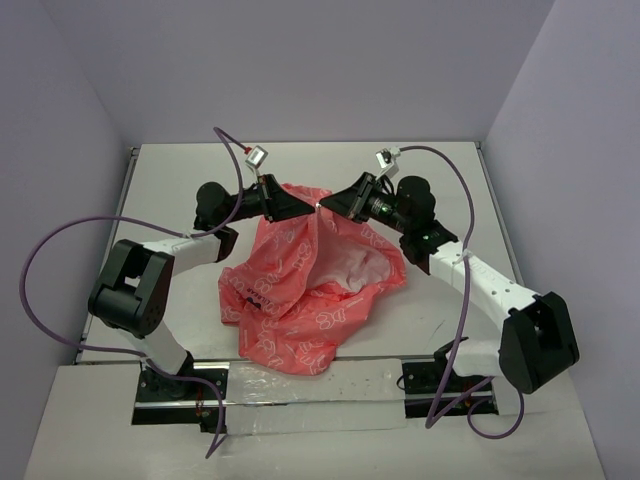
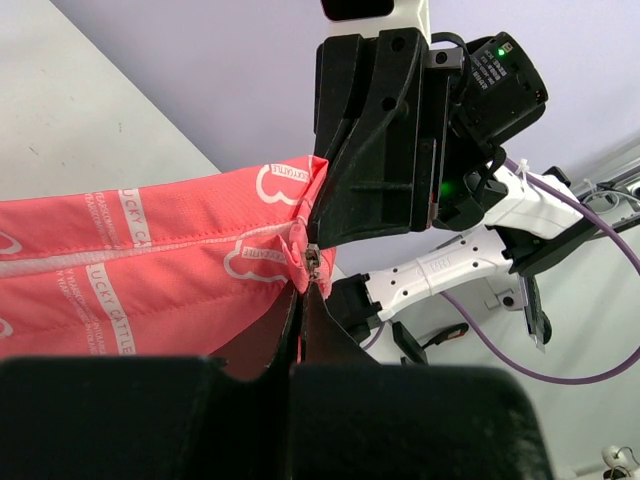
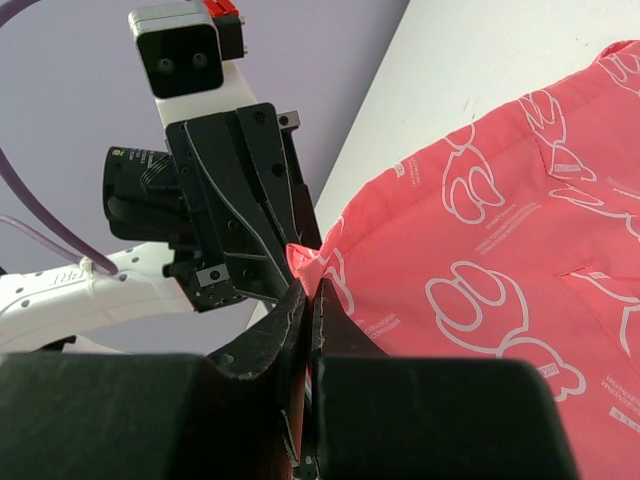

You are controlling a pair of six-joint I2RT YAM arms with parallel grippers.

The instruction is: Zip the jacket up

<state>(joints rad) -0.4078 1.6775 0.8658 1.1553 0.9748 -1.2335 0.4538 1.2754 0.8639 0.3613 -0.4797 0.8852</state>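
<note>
The coral-pink jacket (image 1: 300, 290) with white outline motifs lies mid-table, its far end lifted off the surface. Its front hangs open, showing the white lining (image 1: 356, 264). My left gripper (image 1: 302, 206) and right gripper (image 1: 334, 203) meet tip to tip at the raised far end. In the left wrist view the left gripper (image 2: 301, 298) is shut on the jacket (image 2: 150, 260) edge, just below a small metal zipper slider (image 2: 313, 262). In the right wrist view the right gripper (image 3: 309, 290) is shut on the jacket (image 3: 500, 250) edge beside the left gripper's fingers (image 3: 250, 200).
The white table (image 1: 180, 190) is walled by purple panels at the back and sides. A clear plastic strip (image 1: 330, 395) lies along the near edge between the arm bases. Purple cables (image 1: 40, 270) loop off both arms.
</note>
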